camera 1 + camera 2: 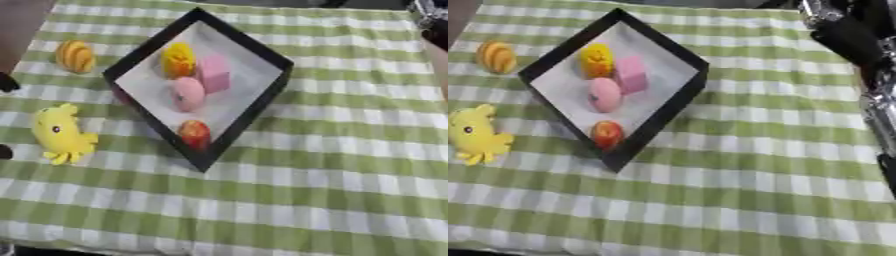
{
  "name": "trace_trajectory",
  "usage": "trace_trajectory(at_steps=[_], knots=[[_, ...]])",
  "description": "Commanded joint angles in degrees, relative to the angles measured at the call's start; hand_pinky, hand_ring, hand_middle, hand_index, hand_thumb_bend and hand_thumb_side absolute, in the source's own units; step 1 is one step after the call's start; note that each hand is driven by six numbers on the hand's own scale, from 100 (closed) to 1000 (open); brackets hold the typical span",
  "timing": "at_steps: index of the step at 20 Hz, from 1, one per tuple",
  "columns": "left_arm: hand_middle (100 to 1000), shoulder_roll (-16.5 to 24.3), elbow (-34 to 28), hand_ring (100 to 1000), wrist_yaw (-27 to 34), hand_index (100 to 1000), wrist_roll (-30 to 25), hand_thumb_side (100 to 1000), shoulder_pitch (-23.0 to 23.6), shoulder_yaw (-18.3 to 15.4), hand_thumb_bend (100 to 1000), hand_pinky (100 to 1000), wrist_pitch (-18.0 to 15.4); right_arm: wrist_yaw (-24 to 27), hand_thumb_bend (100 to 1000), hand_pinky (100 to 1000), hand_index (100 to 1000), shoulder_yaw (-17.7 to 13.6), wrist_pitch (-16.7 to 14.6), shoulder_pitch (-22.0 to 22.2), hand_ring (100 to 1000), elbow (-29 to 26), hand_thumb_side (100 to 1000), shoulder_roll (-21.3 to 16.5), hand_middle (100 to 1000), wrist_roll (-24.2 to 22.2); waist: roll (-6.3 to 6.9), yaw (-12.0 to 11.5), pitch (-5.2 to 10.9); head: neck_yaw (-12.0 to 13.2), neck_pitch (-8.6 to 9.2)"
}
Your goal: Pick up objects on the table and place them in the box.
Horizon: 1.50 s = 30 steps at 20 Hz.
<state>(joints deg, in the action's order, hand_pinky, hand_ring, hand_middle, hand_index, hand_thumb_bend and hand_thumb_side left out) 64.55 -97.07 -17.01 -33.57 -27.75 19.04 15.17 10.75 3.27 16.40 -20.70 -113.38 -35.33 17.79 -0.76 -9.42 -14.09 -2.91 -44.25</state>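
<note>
A black-rimmed box (254,47) with a white floor lies askew like a diamond on the checked cloth. Inside it are a yellow item (178,59), a pink cube (214,74), a pink round item (186,93) and a red round fruit (194,134) in the near corner. Left of the box, an orange striped item (75,56) and a yellow plush toy (59,134) lie on the cloth. Dark bits of my left hand (6,82) show at the left edge, near the plush toy. My right arm (852,37) runs down the right edge, far from the box; much of its hand shows.
The green and white checked cloth (332,190) covers the table, with open cloth in front of and to the right of the box. The table's near edge runs along the bottom of the view.
</note>
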Motion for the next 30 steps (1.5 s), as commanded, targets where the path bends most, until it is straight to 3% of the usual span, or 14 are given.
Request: trace_trajectory(at_steps=[1,9,15,30], knots=[[776,0.2,1.17,832,0.78,871,0.68,203,-2.27,0.78,731,877,0.07,0.26,348,898,800,-0.27,0.0,-0.86,767,-1.21,354,-0.74,701,0.16,0.64,0.07,2.14,0.32,0.13],[770,-3.24,5.02,829,1.04,870,-0.15,226,-6.75,3.59,748,873,-0.58,0.34,347,897,799,-0.16,0.62,-1.56,767,-1.21,354,-0.12,700,0.28,0.69,0.24,2.0,0.54,0.13],[776,-5.73,7.83,831,-3.74,865,-1.22,160,-9.28,5.2,761,868,-2.55,0.54,350,896,797,-0.06,0.56,-1.84,761,-1.21,350,0.2,700,0.34,0.66,0.41,2.05,0.51,0.13],[786,-10.81,14.96,834,-12.91,866,-3.7,146,-12.01,7.63,758,864,-7.54,1.26,343,895,792,-0.08,0.28,-1.87,753,-1.21,351,0.78,694,1.35,0.59,0.62,2.11,3.85,0.13]])
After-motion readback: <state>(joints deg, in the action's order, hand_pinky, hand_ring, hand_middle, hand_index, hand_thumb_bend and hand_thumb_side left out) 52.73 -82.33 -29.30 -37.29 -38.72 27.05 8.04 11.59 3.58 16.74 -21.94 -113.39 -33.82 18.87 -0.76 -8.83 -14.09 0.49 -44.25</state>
